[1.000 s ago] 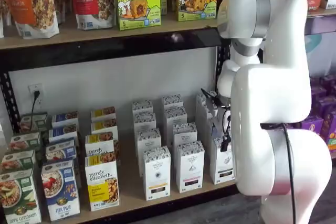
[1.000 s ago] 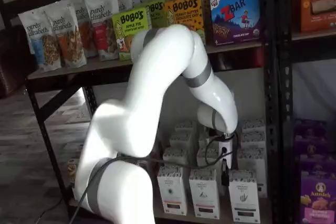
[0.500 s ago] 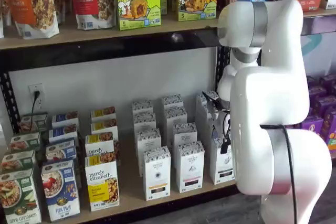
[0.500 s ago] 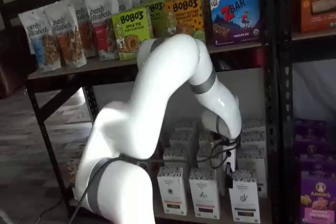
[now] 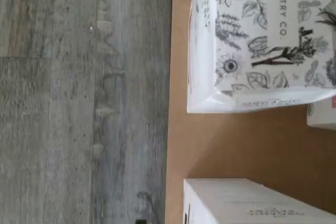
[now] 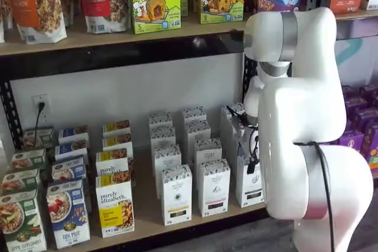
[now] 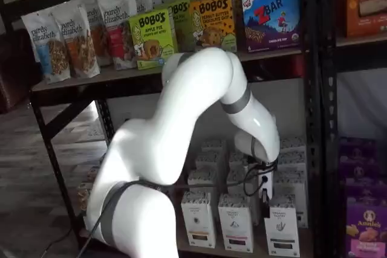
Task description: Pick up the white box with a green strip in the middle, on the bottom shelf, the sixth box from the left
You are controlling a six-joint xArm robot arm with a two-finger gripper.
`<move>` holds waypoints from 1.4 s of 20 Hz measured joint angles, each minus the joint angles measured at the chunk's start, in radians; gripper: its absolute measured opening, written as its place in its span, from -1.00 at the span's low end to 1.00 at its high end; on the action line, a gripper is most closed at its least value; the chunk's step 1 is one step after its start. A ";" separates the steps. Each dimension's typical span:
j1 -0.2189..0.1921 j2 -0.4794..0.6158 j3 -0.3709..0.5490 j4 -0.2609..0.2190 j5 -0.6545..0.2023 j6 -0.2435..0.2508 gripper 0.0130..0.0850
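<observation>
The bottom shelf (image 6: 147, 212) is a light-tan board with rows of boxes. Its right part holds white boxes with botanical print tops. The front box of the rightmost white column (image 6: 249, 186) (image 7: 281, 225) carries a dark strip; its colour is too small to tell. My arm half hides it in one shelf view. My gripper (image 7: 264, 199) (image 6: 251, 166) is down just left of this box, among the white boxes. Its black fingers show side-on with a cable beside them, so no gap can be judged. The wrist view shows a printed box top (image 5: 262, 40), the board (image 5: 236, 145) and no fingers.
Two more white boxes (image 6: 176, 195) (image 6: 213, 187) stand in the front row to the left, then cereal boxes (image 6: 114, 205). The upper shelf (image 6: 118, 30) holds Bobo's boxes and granola bags. A black rack post (image 7: 315, 119) stands right of the white boxes. Grey plank floor (image 5: 79, 103) lies below.
The arm's elbow has sunk and the gripper has moved down a little and slightly right, closer to the rightmost white boxes.
</observation>
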 joint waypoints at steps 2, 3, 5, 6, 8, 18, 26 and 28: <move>-0.002 0.002 -0.004 0.006 0.003 -0.007 1.00; -0.004 0.001 -0.005 0.012 0.005 -0.014 1.00; -0.008 -0.003 -0.010 0.030 0.016 -0.032 1.00; -0.011 -0.006 -0.012 0.038 0.022 -0.041 1.00; -0.015 -0.013 -0.018 0.057 0.037 -0.060 1.00; -0.017 0.012 -0.065 -0.003 0.060 -0.008 1.00; -0.012 0.079 -0.122 -0.087 0.060 0.066 1.00; -0.012 0.088 -0.129 -0.113 0.056 0.088 1.00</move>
